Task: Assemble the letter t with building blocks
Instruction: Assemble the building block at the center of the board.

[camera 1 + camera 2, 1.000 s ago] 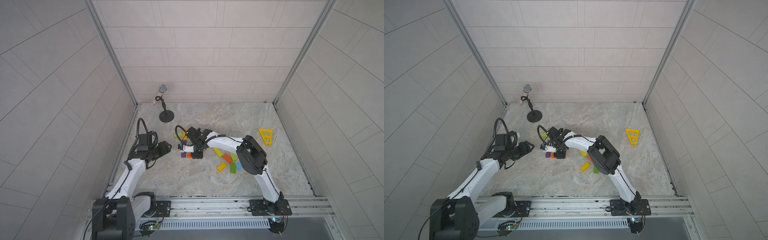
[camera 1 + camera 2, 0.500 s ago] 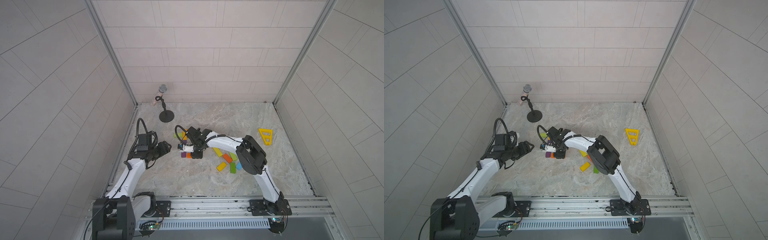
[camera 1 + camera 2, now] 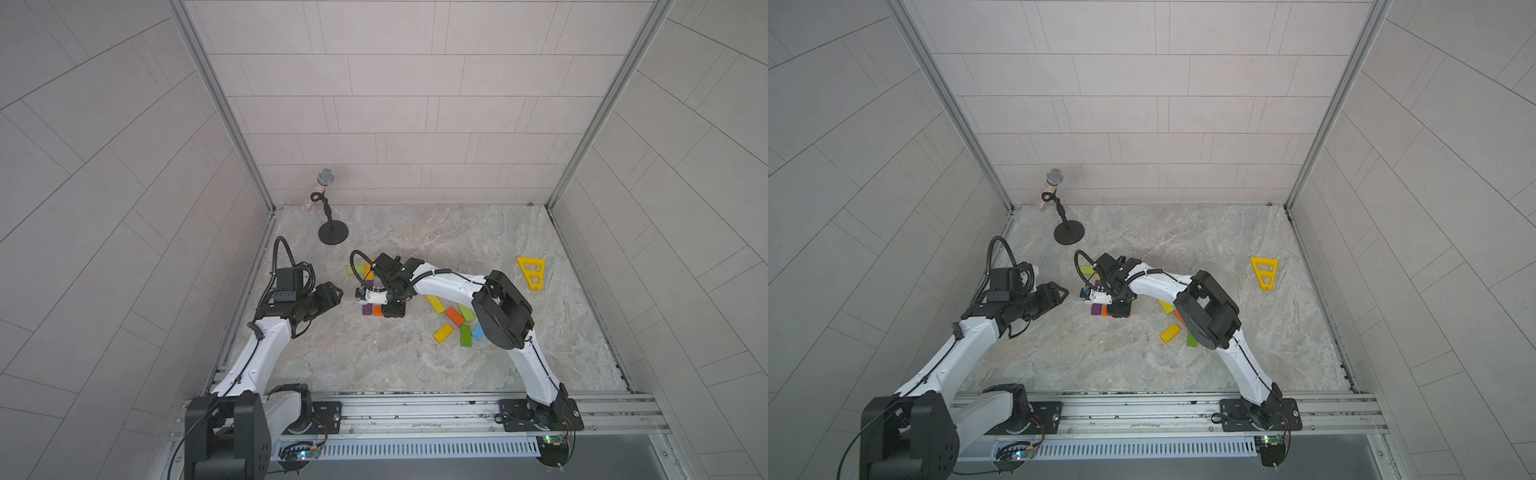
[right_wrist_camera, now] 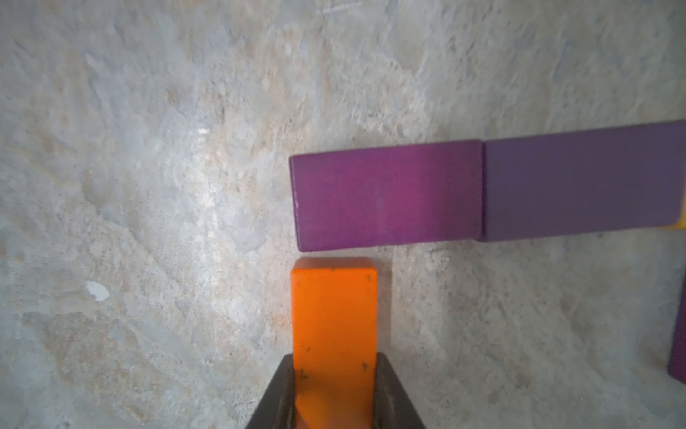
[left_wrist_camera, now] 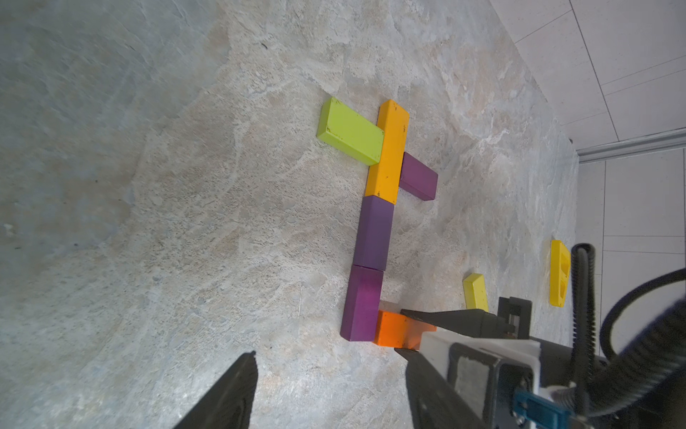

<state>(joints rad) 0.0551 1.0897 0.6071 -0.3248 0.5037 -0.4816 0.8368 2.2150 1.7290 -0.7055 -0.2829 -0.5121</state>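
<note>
While the orange block (image 4: pixel 334 315) lies flat on the surface (image 3: pixel 374 365), the right gripper (image 4: pixel 334 375) is clamped on its two long sides, with one end projecting past the fingertips. That free end faces the side of the end purple block (image 5: pixel 362 304), just beside its outer corner. The right wrist view shows a thin dark line between the two, so contact cannot be confirmed.

The end purple block abuts the middle purple block (image 5: pixel 373 232) end to end, and this in turn abuts the amber block (image 5: pixel 388 148); the three form one straight stem. Two blocks form the crossbar on the amber block. The lime green block (image 5: pixel 350 132) touches one long side and the third purple block (image 5: pixel 417 176) touches the opposite side, set slightly further along the stem.

The left gripper (image 3: pixel 332 293) hovers near the stem, on the side away from the orange block, with its jaws spread and nothing between them.

Partly under the right arm, apart from the figure, lie loose spares: a yellow-green block (image 3: pixel 434 303), a second orange block (image 3: pixel 455 316), a yellow block (image 3: pixel 443 333), a dark green block (image 3: pixel 465 336) and a light blue block (image 3: pixel 478 331).

A yellow slotted triangular frame (image 3: pixel 532 272) lies near the right wall. A microphone on its stand (image 3: pixel 328 208) occupies the far left corner.
</note>
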